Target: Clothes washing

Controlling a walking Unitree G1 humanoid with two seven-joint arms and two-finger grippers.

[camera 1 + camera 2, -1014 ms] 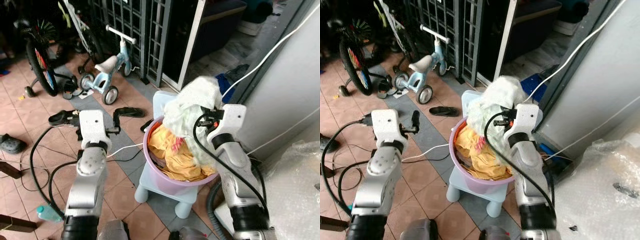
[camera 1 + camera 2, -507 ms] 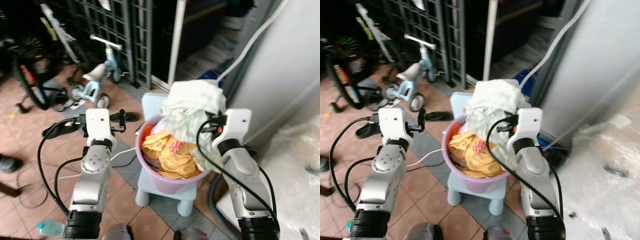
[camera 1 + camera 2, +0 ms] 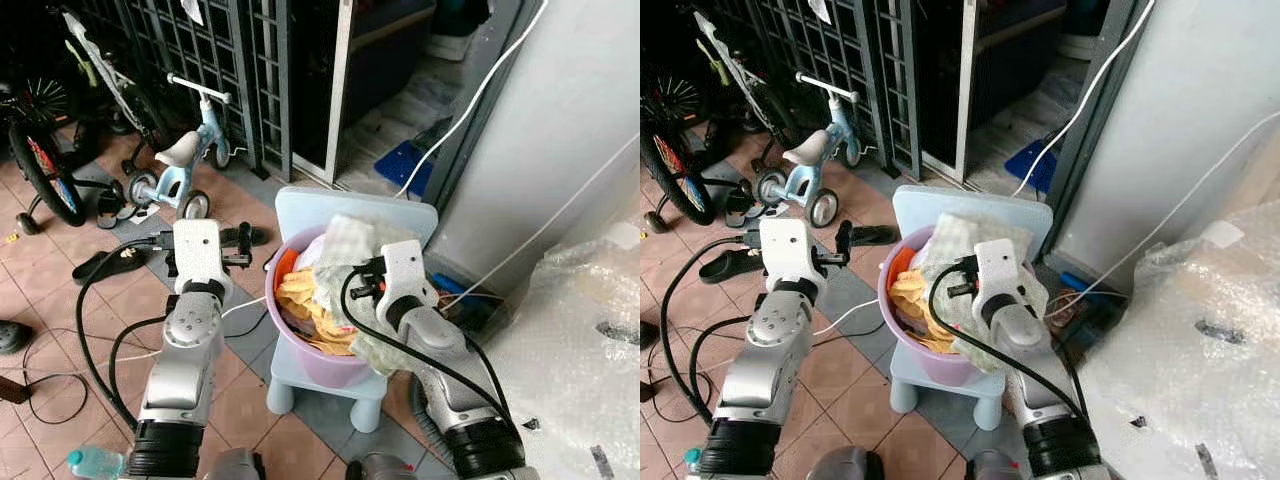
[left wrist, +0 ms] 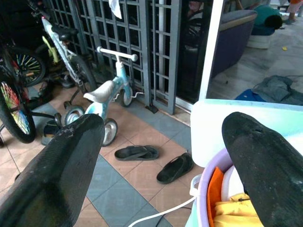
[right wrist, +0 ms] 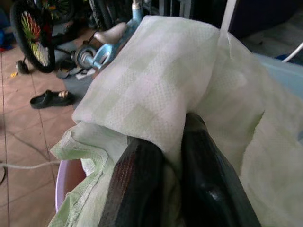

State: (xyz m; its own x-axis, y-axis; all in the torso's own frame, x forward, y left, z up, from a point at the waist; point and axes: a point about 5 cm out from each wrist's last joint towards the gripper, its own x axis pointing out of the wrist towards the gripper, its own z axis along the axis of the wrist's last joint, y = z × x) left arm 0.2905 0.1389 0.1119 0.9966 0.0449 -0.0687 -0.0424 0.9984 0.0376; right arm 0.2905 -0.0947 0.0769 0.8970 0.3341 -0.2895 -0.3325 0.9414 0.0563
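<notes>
A pink basin (image 3: pixel 296 352) heaped with yellow clothes (image 3: pixel 298 296) stands on a light blue plastic chair (image 3: pixel 352 214). A pale green checked cloth (image 3: pixel 348 242) lies on top of the heap and hangs over the basin's right side. My right gripper (image 5: pixel 173 156) is shut on this cloth, its fingertips tucked into it; the wrist sits over the basin's right rim (image 3: pixel 400 280). My left gripper (image 4: pixel 161 142) is open wide and holds nothing. It hovers left of the basin, level with the rim (image 3: pixel 204 238).
A small blue balance bike (image 3: pixel 190 150), a bicycle (image 3: pixel 40 170) and sandals (image 3: pixel 110 262) stand on the tiled floor to the left, with cables across it. A metal gate (image 3: pixel 250 60) is behind. A grey wall (image 3: pixel 560 130) and bubble wrap (image 3: pixel 585 330) close the right side.
My right gripper has come down with the green cloth, from raised high over the basin to resting on the clothes heap. The camera shifted; the left arm kept its place.
</notes>
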